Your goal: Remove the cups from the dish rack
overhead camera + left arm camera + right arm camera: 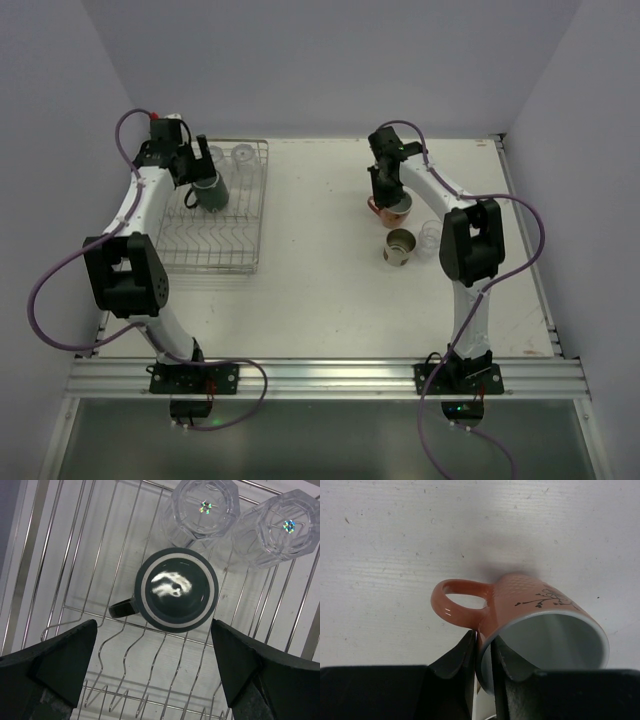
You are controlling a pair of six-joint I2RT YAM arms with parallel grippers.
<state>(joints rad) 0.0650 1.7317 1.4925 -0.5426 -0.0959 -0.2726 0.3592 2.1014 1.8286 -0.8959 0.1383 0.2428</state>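
Observation:
The dish rack [212, 252] sits at the left of the table. In it stands a dark green mug [211, 193] upside down, with two clear glasses [243, 155] behind it. My left gripper [203, 165] hovers open above the green mug [176, 589]; its fingers stand wide to either side and touch nothing. The glasses [204, 507] stand upside down on the rack wires [75, 555]. My right gripper [485, 640] is shut on the rim of the salmon-pink mug [530, 605], one finger inside and one outside by the handle. That mug [374, 206] rests on the table under the right gripper [392, 203].
A tan metallic cup [399, 246] and a clear glass [428, 236] stand on the table just in front of the pink mug, close to the right arm's elbow. Grey walls close in the table at the back and both sides.

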